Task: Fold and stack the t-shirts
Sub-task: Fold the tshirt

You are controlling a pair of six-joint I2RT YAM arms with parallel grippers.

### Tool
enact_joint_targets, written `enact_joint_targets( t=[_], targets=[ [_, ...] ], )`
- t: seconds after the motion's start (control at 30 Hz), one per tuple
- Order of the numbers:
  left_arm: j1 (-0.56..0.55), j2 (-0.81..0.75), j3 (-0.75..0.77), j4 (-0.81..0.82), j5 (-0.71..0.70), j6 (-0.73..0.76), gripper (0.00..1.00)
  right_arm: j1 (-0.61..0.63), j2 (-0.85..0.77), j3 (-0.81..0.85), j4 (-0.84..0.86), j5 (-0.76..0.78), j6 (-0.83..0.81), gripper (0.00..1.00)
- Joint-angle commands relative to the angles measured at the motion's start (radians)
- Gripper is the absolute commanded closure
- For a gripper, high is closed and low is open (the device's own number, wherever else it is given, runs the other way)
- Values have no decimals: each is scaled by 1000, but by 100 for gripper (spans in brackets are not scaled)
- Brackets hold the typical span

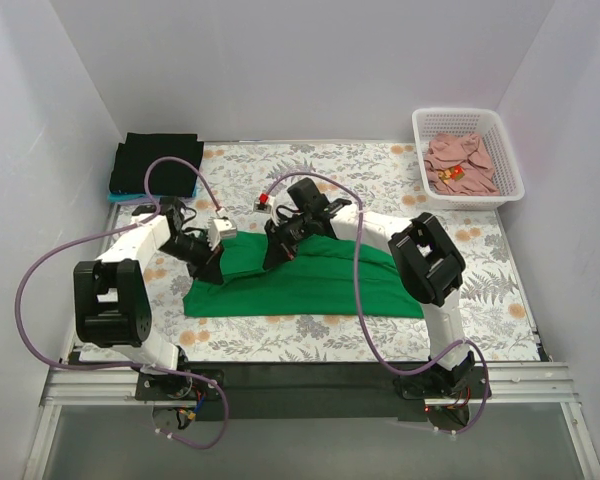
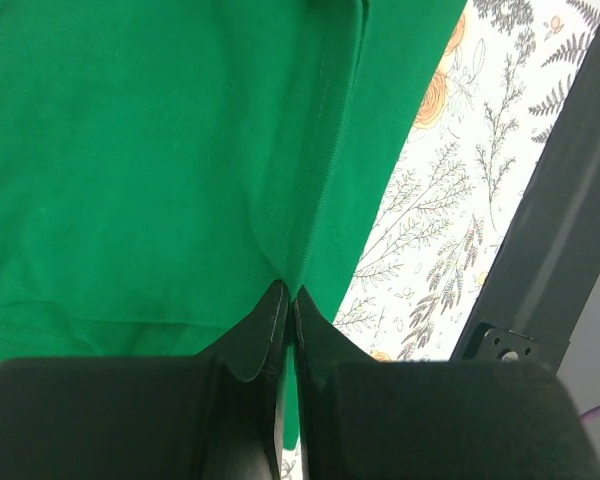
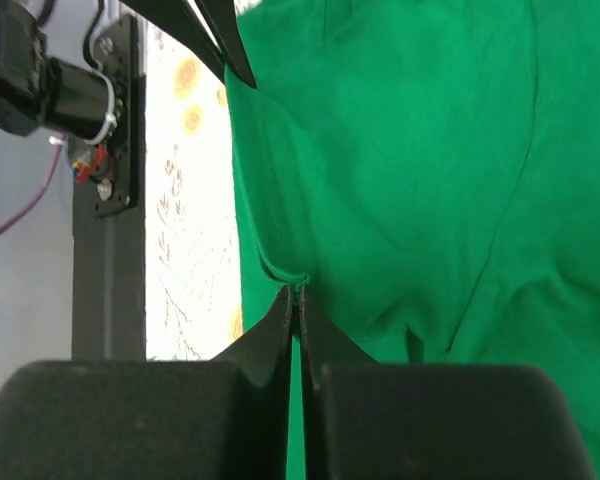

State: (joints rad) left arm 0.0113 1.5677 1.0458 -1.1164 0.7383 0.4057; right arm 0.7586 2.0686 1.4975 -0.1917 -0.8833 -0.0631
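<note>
Green shirt [image 1: 320, 285] lies flat at the middle of the table [image 1: 480, 290], left gripper [image 2: 288, 297] and right gripper [image 3: 298, 292] each clenched on its far edge, spaced apart, apparently to carry that edge over as one fold.

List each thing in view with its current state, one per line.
green t-shirt: spread flat, partly folded, pinched by both grippers.
left gripper: shut on the green t-shirt.
right gripper: shut on the green t-shirt.
black t-shirt: folded, top of the far-left stack.
light blue t-shirt: under the black t-shirt, only an edge showing.
white basket: upright, far right.
pink t-shirt: crumpled in the white basket.
</note>
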Motion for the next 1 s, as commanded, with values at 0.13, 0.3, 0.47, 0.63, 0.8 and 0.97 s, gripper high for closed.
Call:
enact_joint_targets(
  t=[0.13, 0.3, 0.47, 0.63, 0.8, 0.97],
  targets=[
    [-56, 8, -82, 78, -19, -39, 81, -1, -28, -22, -100, 69, -102, 63],
    [-73, -15, -93, 98, -10, -67, 63, -152, -140, -5, -360, 118, -231, 51],
    [-80, -31, -72, 109, 10, -114, 55, -306, -263, -52, -558, 357, -369, 51],
    [-80, -26, -102, 170, -13, -156, 54, -432, -352, -180, -620, 620, -506, 62],
    [-80, -17, -99, 182, -20, -179, 53, -461, -372, -253, -641, 796, -601, 72],
    [-80, -23, -89, 181, -16, -186, 52, -485, -347, -301, -646, 842, -629, 74]
  ],
)
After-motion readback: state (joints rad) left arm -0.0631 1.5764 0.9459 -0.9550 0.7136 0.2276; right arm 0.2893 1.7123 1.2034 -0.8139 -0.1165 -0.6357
